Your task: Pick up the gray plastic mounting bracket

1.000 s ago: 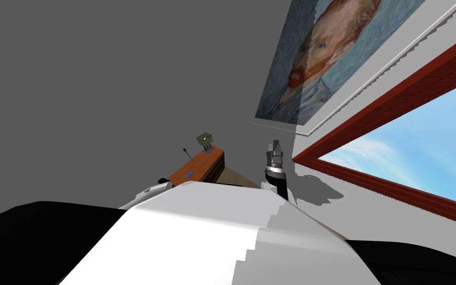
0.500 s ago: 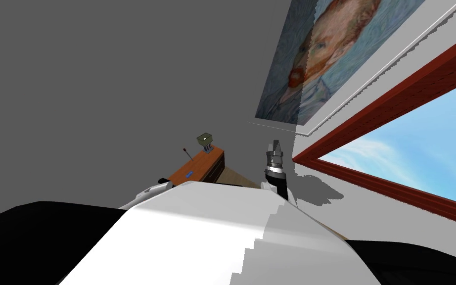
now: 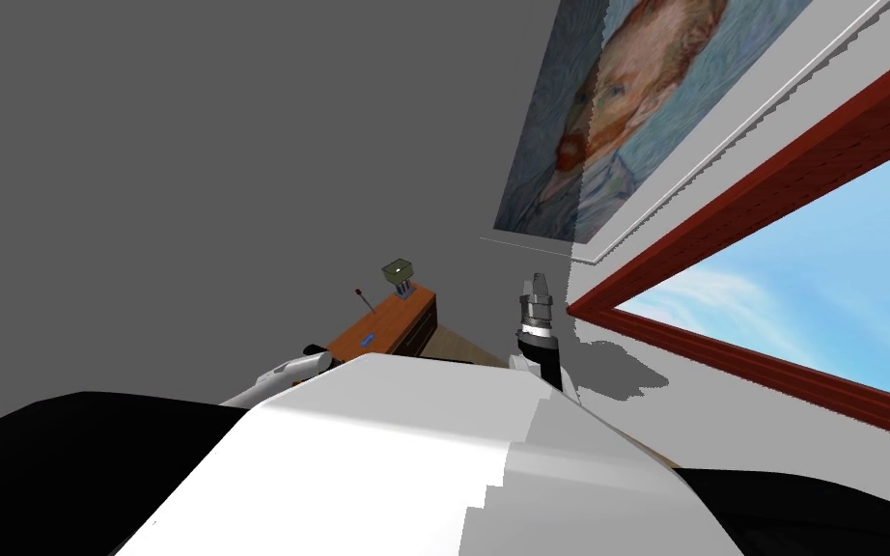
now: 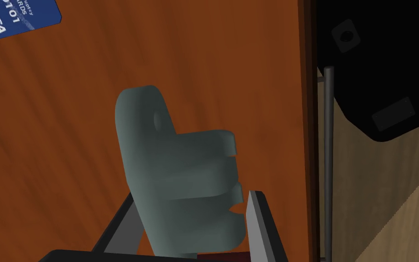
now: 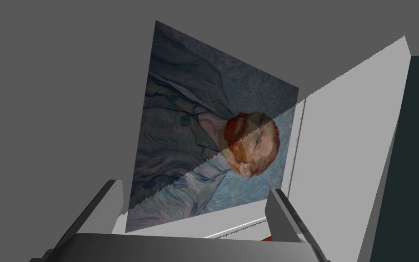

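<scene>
While over desk, bracket between fingers

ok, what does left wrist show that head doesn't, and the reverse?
Left wrist: grey bracket between the fingers of the left gripper, which press its sides; a thin dark rod beside the edge of the wooden desk. Head: right gripper raised, portrait painting, red-framed window, small olive box at the desk's far end. Both: the wooden desk and the blue card.

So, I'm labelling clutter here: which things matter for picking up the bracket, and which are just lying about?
In the job: grey bracket; left gripper, closed on it; wooden desk beneath.
Lying about: blue card; painting; right gripper, open and idle.
</scene>
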`<state>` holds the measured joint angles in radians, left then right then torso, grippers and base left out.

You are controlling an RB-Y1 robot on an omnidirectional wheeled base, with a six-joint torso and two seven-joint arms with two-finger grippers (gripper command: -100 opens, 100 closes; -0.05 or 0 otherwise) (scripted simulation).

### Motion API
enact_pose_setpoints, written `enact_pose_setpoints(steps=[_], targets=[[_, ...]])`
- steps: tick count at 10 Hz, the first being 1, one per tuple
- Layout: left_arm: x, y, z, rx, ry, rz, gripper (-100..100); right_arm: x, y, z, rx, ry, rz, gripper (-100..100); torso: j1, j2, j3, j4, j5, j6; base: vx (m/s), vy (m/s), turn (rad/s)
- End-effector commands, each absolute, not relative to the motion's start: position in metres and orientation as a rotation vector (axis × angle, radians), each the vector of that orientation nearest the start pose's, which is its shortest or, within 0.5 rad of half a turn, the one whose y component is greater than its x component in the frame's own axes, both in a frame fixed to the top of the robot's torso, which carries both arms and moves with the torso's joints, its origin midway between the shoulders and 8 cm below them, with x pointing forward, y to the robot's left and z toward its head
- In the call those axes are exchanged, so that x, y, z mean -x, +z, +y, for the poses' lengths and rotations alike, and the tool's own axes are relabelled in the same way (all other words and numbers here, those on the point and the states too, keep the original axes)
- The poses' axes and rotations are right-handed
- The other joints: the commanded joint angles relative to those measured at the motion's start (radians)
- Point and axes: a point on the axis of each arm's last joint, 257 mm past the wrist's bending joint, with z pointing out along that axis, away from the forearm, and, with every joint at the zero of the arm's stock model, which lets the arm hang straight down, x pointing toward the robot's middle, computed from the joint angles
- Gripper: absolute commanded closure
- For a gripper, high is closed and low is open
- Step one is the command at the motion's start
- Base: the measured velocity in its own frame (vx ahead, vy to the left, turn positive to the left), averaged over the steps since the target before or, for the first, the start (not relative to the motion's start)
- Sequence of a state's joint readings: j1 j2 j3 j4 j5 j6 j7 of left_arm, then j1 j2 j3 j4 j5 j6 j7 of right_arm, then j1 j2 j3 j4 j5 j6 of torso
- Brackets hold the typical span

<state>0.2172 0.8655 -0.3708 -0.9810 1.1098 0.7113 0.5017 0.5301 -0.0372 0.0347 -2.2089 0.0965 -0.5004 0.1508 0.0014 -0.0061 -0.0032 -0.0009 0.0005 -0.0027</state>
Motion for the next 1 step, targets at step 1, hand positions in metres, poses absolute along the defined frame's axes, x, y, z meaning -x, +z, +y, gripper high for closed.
enact_pose_setpoints(steps=[1], targets=[[-0.119, -0.5605, 0.5301, 2.907, -0.001, 1.042, 0, -0.3573, -0.0198, -0.2592, -0.582, 1.109, 0.806, 0, 0.0, 0.0, 0.0, 0.0, 0.0, 0.0, 0.0, 0.0, 0.0]])
